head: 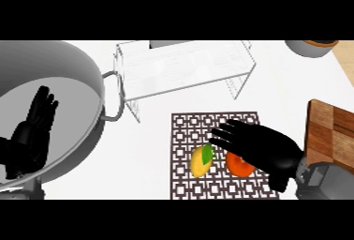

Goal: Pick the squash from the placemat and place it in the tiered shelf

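A white bench is seen from steeply above. Near the middle lies a brown placemat with a lattice pattern. On it rests the squash, yellow with a green patch at its upper end, lying lengthwise. Just to its right on the same mat sits a round orange-red fruit, partly covered by the right hand.

The right hand, black on a grey forearm, comes in from the lower right and hangs over the placemat. Its fingers are stretched out and slightly spread, with the fingertips just above the squash's green end. It has hold of nothing.

Beyond the mat stands the tiered shelf, a pale, see-through frame with thin legs.

A large grey pot with a loop handle fills the left side. The left hand shows in front of it near the left edge, fingers straight and pointing up, holding nothing.

A wooden cutting board lies at the right edge. A small bowl sits at the top right.
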You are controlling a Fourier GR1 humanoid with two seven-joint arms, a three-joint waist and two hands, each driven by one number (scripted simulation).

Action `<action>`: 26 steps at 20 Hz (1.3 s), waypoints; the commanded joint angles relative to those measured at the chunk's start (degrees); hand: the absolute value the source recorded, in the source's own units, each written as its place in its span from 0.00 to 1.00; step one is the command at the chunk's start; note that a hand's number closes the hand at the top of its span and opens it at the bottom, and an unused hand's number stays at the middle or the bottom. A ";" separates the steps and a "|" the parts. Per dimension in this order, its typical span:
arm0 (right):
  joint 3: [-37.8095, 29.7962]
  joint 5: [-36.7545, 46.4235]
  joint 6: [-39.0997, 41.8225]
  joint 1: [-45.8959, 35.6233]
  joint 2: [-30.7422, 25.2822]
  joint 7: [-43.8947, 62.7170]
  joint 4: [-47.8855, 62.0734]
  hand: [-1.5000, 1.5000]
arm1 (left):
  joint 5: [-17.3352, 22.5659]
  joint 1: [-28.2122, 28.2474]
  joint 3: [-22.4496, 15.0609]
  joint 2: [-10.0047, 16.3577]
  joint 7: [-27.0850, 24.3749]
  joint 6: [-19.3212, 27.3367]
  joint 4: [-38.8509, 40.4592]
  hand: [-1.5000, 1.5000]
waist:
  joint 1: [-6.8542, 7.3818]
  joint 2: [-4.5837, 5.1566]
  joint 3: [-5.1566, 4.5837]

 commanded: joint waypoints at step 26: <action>-0.88 18.99 -9.20 3.17 13.43 -15.41 22.76 1.00 | -2.80 -3.98 2.29 -5.63 2.62 -4.63 -0.55 0.50 | -0.58 0.05 0.09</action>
